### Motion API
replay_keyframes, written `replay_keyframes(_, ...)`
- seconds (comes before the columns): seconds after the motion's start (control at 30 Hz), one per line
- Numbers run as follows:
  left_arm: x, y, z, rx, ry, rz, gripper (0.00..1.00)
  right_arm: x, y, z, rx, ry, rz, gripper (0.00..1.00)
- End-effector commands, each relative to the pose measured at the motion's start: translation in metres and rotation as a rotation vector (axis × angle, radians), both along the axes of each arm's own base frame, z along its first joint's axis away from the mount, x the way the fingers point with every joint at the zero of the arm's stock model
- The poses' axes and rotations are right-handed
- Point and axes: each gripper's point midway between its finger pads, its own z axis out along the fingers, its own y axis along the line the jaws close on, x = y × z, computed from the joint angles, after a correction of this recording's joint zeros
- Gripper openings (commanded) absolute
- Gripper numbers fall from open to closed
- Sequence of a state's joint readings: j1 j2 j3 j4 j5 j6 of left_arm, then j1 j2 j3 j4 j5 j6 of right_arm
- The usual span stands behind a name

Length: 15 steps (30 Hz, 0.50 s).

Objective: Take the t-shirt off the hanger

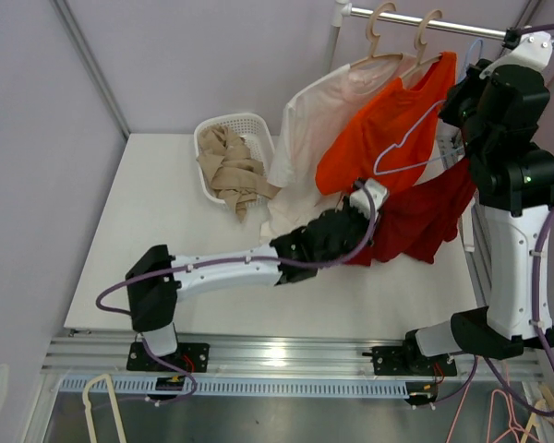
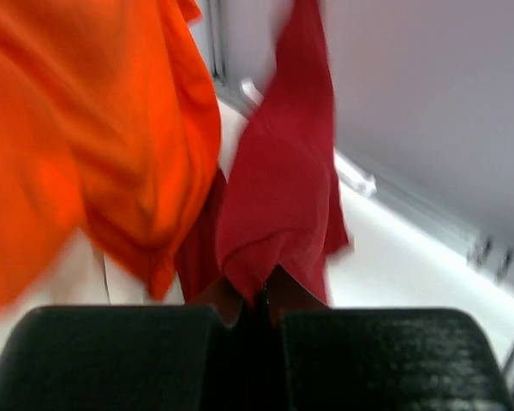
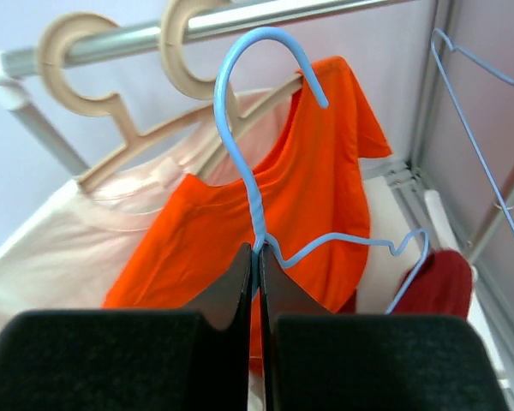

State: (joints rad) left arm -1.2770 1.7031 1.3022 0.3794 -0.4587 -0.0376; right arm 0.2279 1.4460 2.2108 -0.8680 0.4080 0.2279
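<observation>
A dark red t-shirt (image 1: 425, 217) hangs low at the right of the table, bunched below a light blue wire hanger (image 1: 402, 152). My left gripper (image 1: 365, 198) is shut on the shirt's lower edge; in the left wrist view the red cloth (image 2: 278, 197) runs into the closed jaws of the gripper (image 2: 261, 300). My right gripper (image 1: 454, 115) is shut on the hanger's twisted neck (image 3: 257, 214), holding it up in front of the rail; the gripper (image 3: 259, 253) shows with the red shirt (image 3: 441, 282) at the hanger's right end. Whether the shirt still hooks the hanger is unclear.
An orange shirt (image 1: 388, 129) and a cream shirt (image 1: 319, 120) hang on plastic hangers from the metal rail (image 1: 443, 20). A white basket (image 1: 223, 122) holds beige clothes at the back left. Another blue wire hanger (image 3: 480, 145) hangs at the right frame. Spare hangers (image 1: 102, 406) lie below the table's near edge.
</observation>
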Motion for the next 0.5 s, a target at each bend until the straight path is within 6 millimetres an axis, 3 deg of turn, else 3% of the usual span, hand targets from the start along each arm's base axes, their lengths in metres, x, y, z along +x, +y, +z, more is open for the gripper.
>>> replay_keyframes(0.0, 0.024, -0.029, 0.021, -0.027, 0.132, -0.097, 0.01, -0.030, 0.012, 0.037, 0.070, -0.112, 0.095, 0.00)
replay_keyframes(0.1, 0.041, -0.043, 0.016, 0.024, 0.204, -0.101, 0.01, -0.039, 0.015, 0.044, 0.085, -0.138, 0.125, 0.00)
replay_keyframes(0.27, 0.025, -0.042, 0.007, 0.046, 0.297, -0.178, 0.01, -0.035, -0.001, 0.051, 0.002, -0.148, 0.067, 0.00)
replay_keyframes(0.3, 0.020, -0.038, 0.004, 0.056, 0.310, -0.189, 0.01, -0.024, 0.000, 0.045, -0.013, -0.124, 0.082, 0.00)
replay_keyframes(0.33, 0.014, -0.029, 0.021, 0.037, 0.301, -0.206, 0.01, -0.025, -0.010, 0.050, -0.018, -0.125, 0.070, 0.00)
replay_keyframes(0.43, -0.008, -0.008, 0.035, 0.073, 0.301, -0.272, 0.00, -0.005, -0.009, 0.045, -0.052, -0.108, 0.093, 0.00)
replay_keyframes(0.47, -0.014, 0.008, 0.069, 0.040, 0.256, -0.281, 0.01, -0.001, -0.009, 0.044, -0.065, -0.111, 0.096, 0.00)
